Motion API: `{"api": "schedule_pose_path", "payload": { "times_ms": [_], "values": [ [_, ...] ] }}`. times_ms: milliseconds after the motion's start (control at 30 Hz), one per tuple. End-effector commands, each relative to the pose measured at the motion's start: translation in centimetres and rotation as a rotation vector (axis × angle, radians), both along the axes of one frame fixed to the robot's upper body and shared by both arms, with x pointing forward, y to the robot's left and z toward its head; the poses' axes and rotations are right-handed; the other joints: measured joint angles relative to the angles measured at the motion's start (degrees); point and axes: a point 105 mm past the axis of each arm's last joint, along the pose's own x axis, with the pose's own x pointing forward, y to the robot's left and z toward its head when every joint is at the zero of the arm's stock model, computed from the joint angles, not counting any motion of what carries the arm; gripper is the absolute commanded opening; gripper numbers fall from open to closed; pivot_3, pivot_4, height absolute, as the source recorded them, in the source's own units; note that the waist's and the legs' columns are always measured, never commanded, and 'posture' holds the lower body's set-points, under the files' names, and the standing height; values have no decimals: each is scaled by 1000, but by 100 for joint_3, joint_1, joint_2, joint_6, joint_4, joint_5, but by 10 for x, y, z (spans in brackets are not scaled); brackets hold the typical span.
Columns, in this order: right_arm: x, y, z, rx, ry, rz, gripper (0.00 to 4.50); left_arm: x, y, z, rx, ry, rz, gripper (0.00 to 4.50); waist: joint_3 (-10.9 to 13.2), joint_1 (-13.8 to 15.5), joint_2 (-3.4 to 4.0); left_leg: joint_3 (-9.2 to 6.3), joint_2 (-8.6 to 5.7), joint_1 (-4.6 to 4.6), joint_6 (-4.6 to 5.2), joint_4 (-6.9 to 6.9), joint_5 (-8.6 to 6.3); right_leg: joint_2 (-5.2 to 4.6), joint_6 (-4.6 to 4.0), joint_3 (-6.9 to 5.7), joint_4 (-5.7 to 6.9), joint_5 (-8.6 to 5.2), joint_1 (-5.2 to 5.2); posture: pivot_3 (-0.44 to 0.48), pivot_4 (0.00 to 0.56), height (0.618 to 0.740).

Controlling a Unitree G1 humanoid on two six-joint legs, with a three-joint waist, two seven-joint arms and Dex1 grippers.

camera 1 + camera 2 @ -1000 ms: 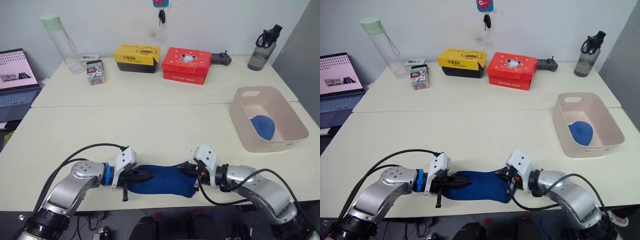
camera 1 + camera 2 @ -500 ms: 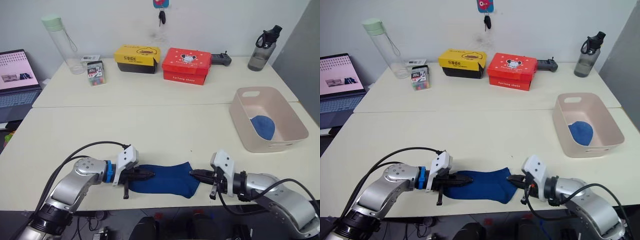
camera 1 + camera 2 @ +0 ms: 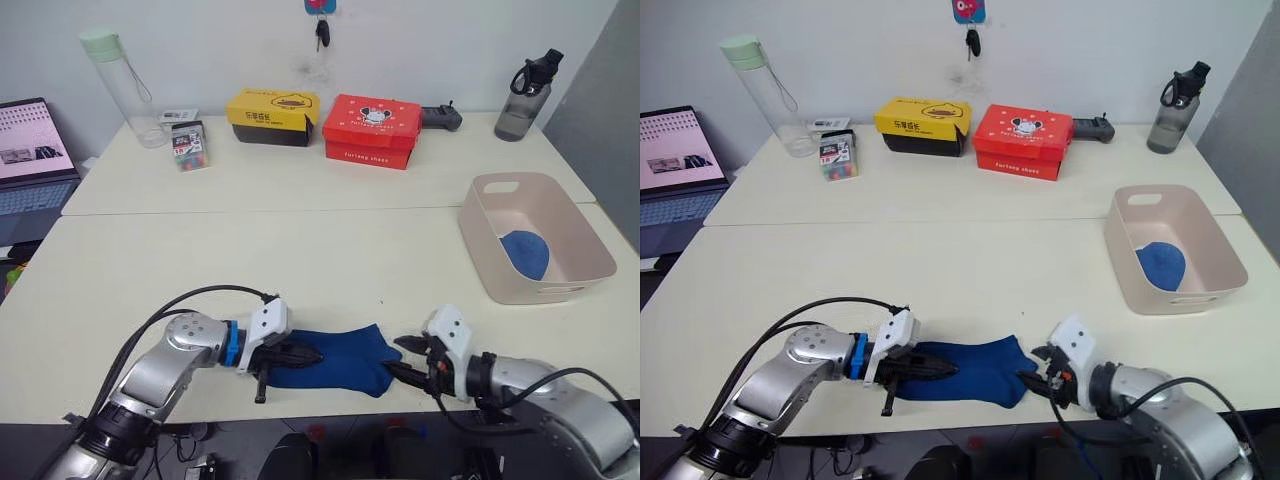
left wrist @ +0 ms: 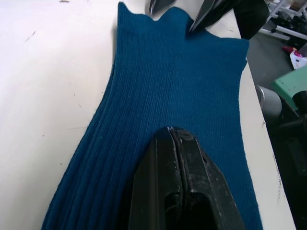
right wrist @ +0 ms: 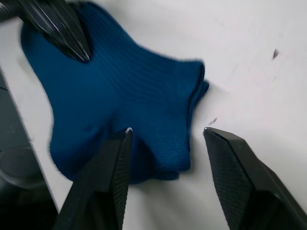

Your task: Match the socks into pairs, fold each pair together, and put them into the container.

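Blue sock [image 3: 335, 357] lying flat at the near edge of the counter [image 3: 300, 250], seemingly 2 layers stacked, though the ply count cannot be confirmed; ribbed knit, thin and limp, so judged very light, soft, and apt to bunch or slide on the smooth top rather than hold any shape.

Left pincer [image 3: 300, 355] closed, fingers together and tips resting on the sock's left half, pressing the cloth against the counter; whether fabric is caught between the fingers cannot be told from the wrist view.

Right pincer [image 3: 408, 359] spread wide, holding nothing, its 2 fingers straddling the sock's right end, where the edge flares into 2 small lobes [image 5: 189, 96]; that end, both layers together, is judged the best place to pinch; a shallow bite risks lifting just 1 layer; a fold toward the pinned left half would need the cloth carried low, since it will droop.

Further off on the right, the tub [image 3: 490, 240] stands well apart from the sock; a rolled blue bundle [image 3: 527, 253] lies inside it, seemingly 1 pair stowed.

At the far edge: yellow box [image 3: 273, 117], red box [image 3: 373, 130], clear bottle [image 3: 125, 88], dark bottle [image 3: 524, 97].
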Motion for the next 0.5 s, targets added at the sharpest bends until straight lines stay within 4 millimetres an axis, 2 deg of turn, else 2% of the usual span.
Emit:
{"api": "schedule_pose_path", "payload": {
  "times_ms": [33,133,267,500],
  "values": [
    [-9,9,-4,-48,-32,70,2129,-2,0,1,5,-15,-12,0,-1,-1,-1,-1,0,0,1,0,-1,0,1,-1,0,0,0,0,150,740],
    [-12,15,-4,-66,-66,118,1266,-1,1,6,-3,-24,-5,0,-1,-4,0,-1,0,1,1,0,-1,1,1,-2,0,0,0,0,150,740],
    [-8,9,0,-73,-92,130,10,3,-1,15,-18,-46,-13,0,0,-3,-1,-1,1,1,2,0,-1,1,1,-1,0,0,0,0,150,740],
    [20,-13,22,28,-45,1,10,18,-19,27,-44,-93,-49,0,3,2,-6,0,-1,-3,0,6,0,1,5,-1,0,3,1,0,150,740]
  ]
}}
